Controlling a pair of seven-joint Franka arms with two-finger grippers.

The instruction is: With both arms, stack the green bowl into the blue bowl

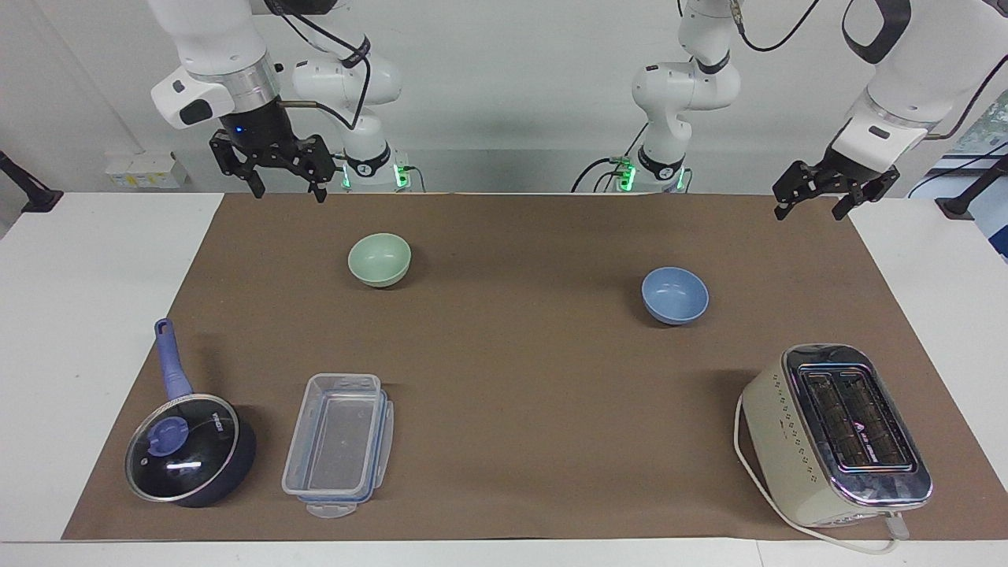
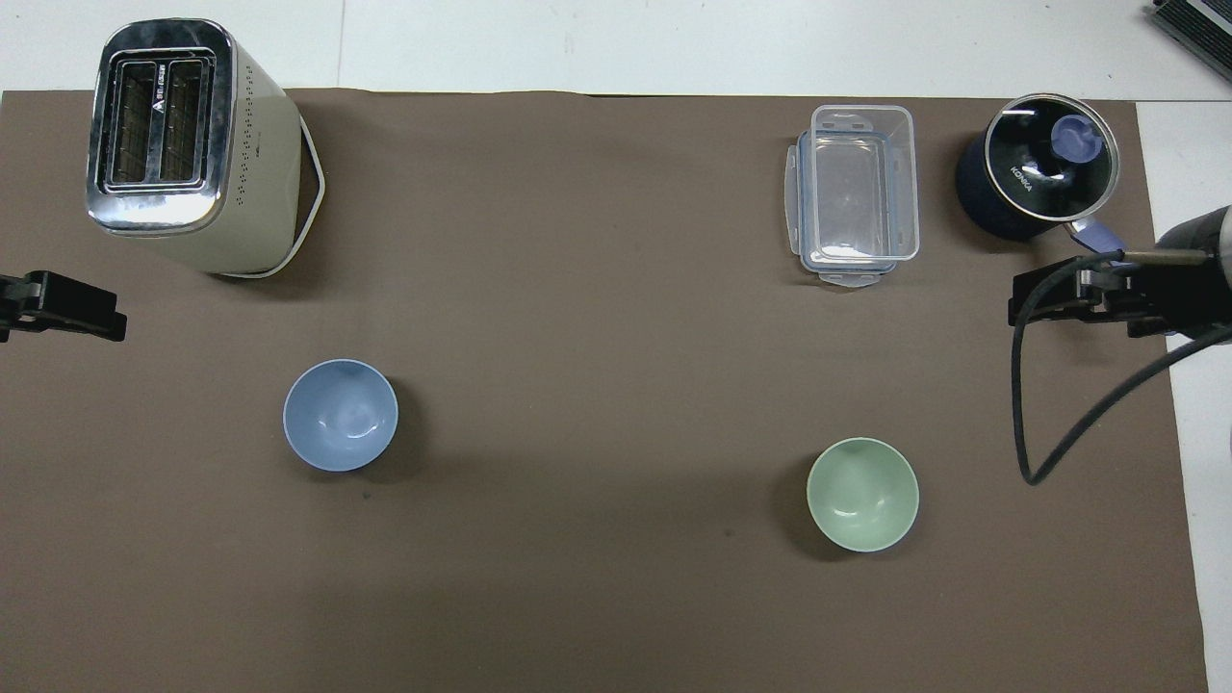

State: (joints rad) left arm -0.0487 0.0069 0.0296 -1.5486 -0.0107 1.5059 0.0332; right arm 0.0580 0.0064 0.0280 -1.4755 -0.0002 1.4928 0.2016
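You have both pincers raised over the brown mat. The right pincer (image 1: 286,189) hangs with its fingers spread apart and nothing between them, over the mat at the right arm's end. The left pincer (image 1: 813,206) is likewise open and empty, over the mat at the left arm's end.

Nearest the robots you find the green bowl (image 1: 379,259), upright, mouth up, resting on the mat toward the right arm's end. It is round, so it has no long axis, and its surface is plain and glossy. The blue bowl (image 1: 675,295) sits a little farther from the robots, toward the left arm's end, also upright, same shape and finish. The two bowls are well apart, with bare mat between and around them.

Farthest out, near the mat's outer edge, you see a clear plastic container (image 1: 339,445) beside a dark lidded saucepan (image 1: 189,450) with a glass lid, its handle pointing toward the robots. At the left arm's end stands a cream toaster (image 1: 835,437) with a chrome top, slots up. White worktop (image 1: 87,315) borders the mat.
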